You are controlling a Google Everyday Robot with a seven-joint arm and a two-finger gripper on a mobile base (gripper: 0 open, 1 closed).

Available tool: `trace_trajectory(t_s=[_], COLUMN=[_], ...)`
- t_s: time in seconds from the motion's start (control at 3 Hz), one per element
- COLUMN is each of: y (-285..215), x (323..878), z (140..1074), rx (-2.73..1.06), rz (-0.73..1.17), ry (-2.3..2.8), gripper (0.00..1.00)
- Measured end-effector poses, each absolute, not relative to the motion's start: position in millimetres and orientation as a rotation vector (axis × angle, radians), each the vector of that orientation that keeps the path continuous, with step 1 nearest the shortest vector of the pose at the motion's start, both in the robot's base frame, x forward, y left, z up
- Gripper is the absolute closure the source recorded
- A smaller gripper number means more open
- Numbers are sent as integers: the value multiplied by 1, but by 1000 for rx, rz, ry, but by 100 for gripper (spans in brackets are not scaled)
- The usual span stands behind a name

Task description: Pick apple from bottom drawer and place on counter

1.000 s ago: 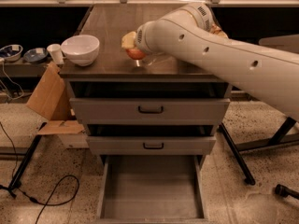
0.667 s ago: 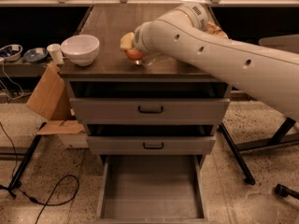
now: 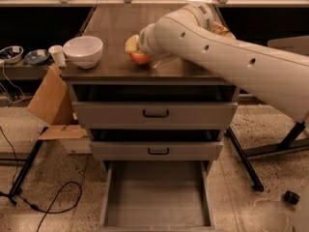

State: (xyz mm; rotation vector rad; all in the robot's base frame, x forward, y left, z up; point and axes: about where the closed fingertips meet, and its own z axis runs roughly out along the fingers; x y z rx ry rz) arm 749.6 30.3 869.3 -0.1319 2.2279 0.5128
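The red apple is low over or on the counter (image 3: pixel 116 28), near its front middle. My gripper (image 3: pixel 136 47) is right at the apple, at the end of the big white arm that reaches in from the right; the arm hides most of it. I cannot tell whether the apple rests on the counter or hangs just above it. The bottom drawer (image 3: pixel 157 197) is pulled open below, and its flat grey floor is bare.
A white bowl (image 3: pixel 83 50) stands on the counter's front left corner, with a small white cup (image 3: pixel 57 54) beside it. Two shut drawer fronts (image 3: pixel 155 114) with black handles are above the open drawer. A cardboard box (image 3: pixel 48 100) leans at the left. A cable (image 3: pixel 48 202) lies on the floor.
The gripper end with the apple has dropped slightly toward the counter's front. Bowl and drawers have not moved.
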Motion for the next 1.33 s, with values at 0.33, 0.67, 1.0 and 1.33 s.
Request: trace_trajectory(t_s=[0.33,0.67,1.0,1.33], y=[31,31,31,31], x=[751,751,751,751], z=[868,868,869,869], rx=[-132,-131,-125,-125], rz=[516,515,514,514], ry=[2239,2240,2242,2242], gripper=[39,8,0,0])
